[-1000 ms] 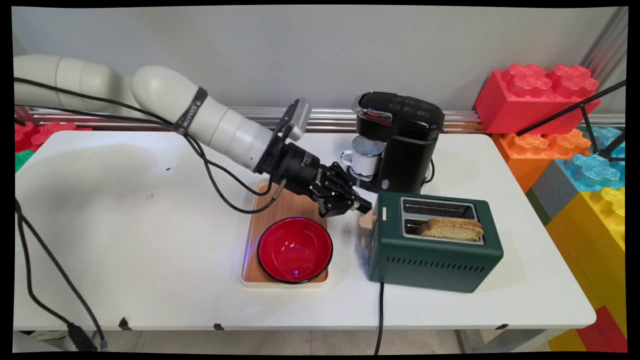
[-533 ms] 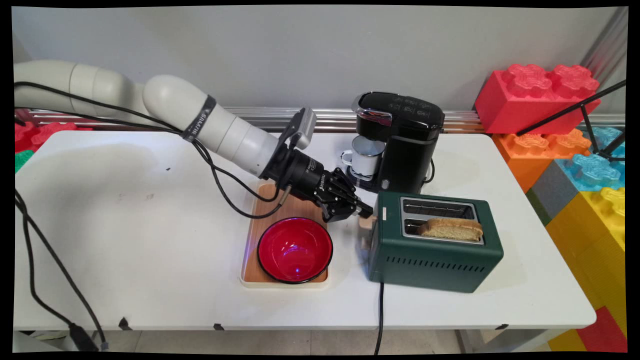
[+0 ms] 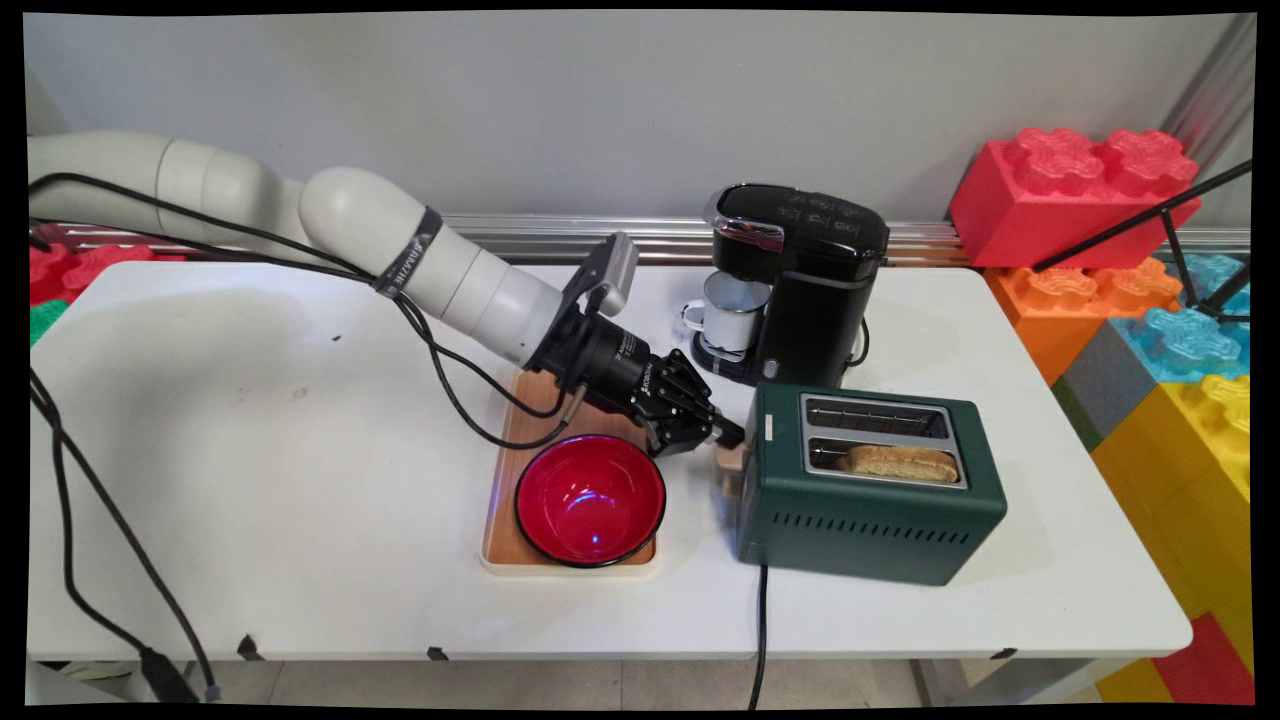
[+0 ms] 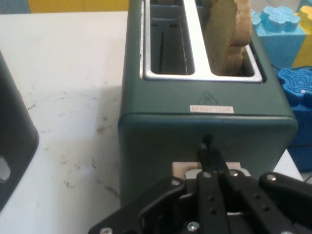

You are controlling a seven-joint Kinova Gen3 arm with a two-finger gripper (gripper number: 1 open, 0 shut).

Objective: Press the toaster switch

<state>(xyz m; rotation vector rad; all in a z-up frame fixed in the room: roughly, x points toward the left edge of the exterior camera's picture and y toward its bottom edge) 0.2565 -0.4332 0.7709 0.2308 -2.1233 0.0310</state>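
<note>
We see the green toaster (image 3: 870,490) at the table's (image 3: 250,480) right, a bread slice (image 3: 900,463) sunk in its near slot. Left of it a red bowl (image 3: 590,499) sits on a wooden tray (image 3: 520,440). Our gripper (image 3: 728,436), fingers pressed together and holding nothing, presses on the toaster's lever (image 3: 731,462).

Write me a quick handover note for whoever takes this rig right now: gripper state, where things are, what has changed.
Gripper: jaws shut, pressing on the toaster lever at the left end of the green toaster.
Bread slice sits in the near slot, lower than a second ago; the lever is lower too.
Far slot is empty.
Red bowl rests on the wooden tray, beside the toaster.
White mug stands under the black coffee machine.
</note>
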